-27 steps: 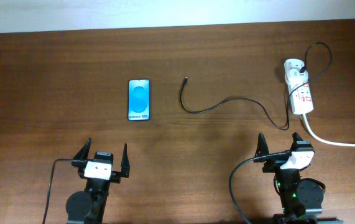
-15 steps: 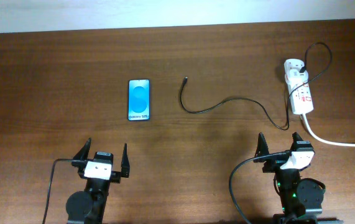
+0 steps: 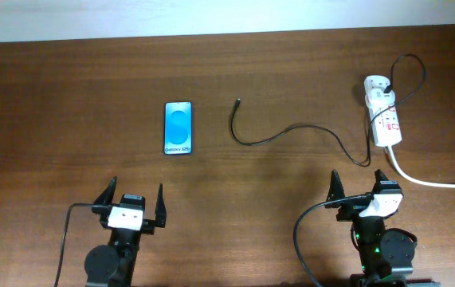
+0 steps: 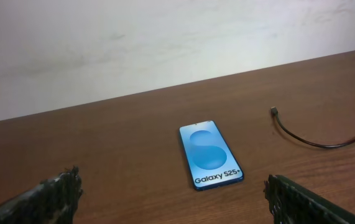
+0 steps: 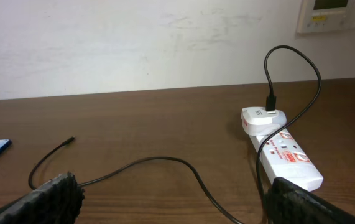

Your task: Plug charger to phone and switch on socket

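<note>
The phone (image 3: 178, 127) lies flat on the brown table with its blue screen up and black text at its near end; it also shows in the left wrist view (image 4: 209, 154). The thin black charger cable (image 3: 291, 130) curls from its loose plug tip (image 3: 237, 101) to a white adapter on the socket (image 3: 385, 112). The plug tip lies right of the phone, apart from it. My left gripper (image 3: 131, 204) is open and empty, near the front edge, short of the phone. My right gripper (image 3: 361, 191) is open and empty, in front of the socket (image 5: 283, 152).
A thick white cord (image 3: 434, 180) trails from the socket to the right edge of the table. A pale wall (image 5: 133, 43) rises behind the table's far edge. Black cables run from both arm bases at the front.
</note>
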